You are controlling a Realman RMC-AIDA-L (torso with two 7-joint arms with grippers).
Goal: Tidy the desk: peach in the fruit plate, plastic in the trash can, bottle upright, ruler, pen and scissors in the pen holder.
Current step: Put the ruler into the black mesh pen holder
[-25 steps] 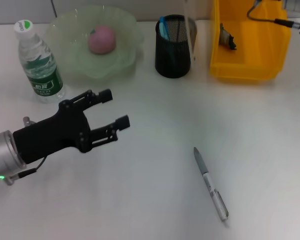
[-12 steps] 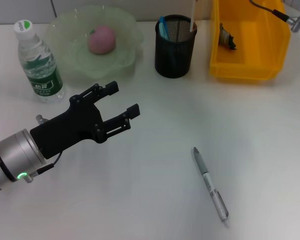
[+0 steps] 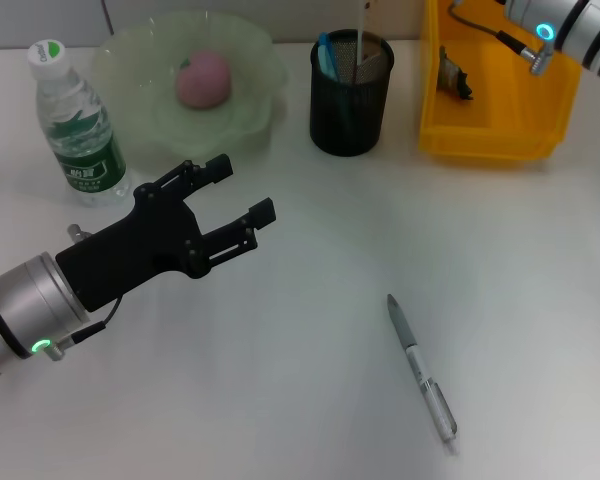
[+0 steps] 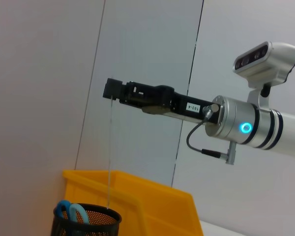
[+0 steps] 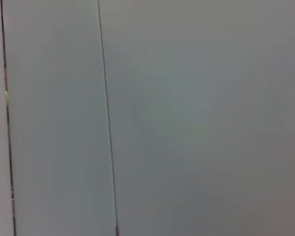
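Note:
My right gripper [image 4: 111, 91] shows in the left wrist view, shut on the top of a thin clear ruler [image 4: 109, 152] that hangs straight down, its lower end just above the black mesh pen holder [image 3: 347, 95]. Blue-handled scissors [image 3: 326, 55] stand in the holder. A silver pen [image 3: 421, 367] lies on the table at the front right. The peach [image 3: 203, 78] sits in the green fruit plate [image 3: 255, 60]. The water bottle [image 3: 78, 125] stands upright at the back left. A plastic scrap [image 3: 454, 75] lies in the yellow bin [image 3: 495, 130]. My left gripper [image 3: 242, 187] is open and empty, left of centre.
The right arm [image 3: 570, 25] reaches in over the yellow bin at the back right. The right wrist view shows only a grey wall. The pen holder [image 4: 86, 222] and the bin [image 4: 137, 196] also show in the left wrist view.
The right arm has moved left, carrying the ruler from beside the pen holder to over it, with its lower end still just above the rim. My left gripper has moved forward and slightly right.

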